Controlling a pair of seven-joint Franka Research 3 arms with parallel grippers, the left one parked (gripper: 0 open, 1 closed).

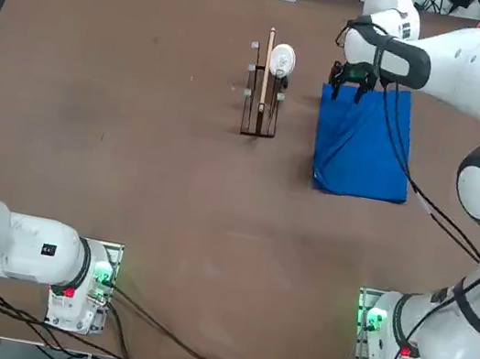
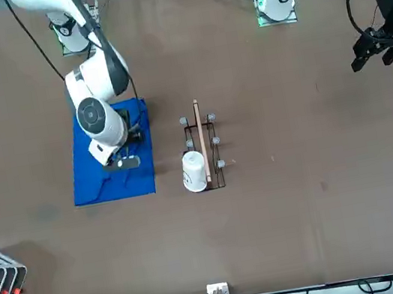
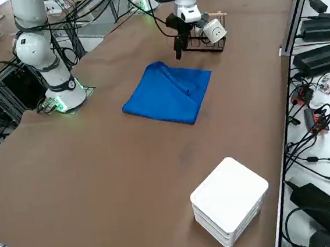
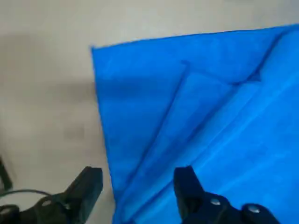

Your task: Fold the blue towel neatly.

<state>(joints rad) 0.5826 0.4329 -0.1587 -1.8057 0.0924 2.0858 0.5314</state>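
Overhead, one blue towel (image 1: 363, 145) lies right of centre, long axis up-down; the right gripper (image 1: 352, 77) hovers at its upper-left corner, beside one wooden rack (image 1: 261, 100). Facing front, that towel sits left of centre. Side-on, one white box (image 3: 230, 201) sits lower right. Wrist-on, the fingers (image 4: 87, 186) spread apart, empty, straddling the towel's edge.

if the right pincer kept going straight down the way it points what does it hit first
Most likely the far edge of the towel. The right pincer is open and points down, with one finger over the cloth and the other over bare table just past the edge. How high it hangs is hard to judge.
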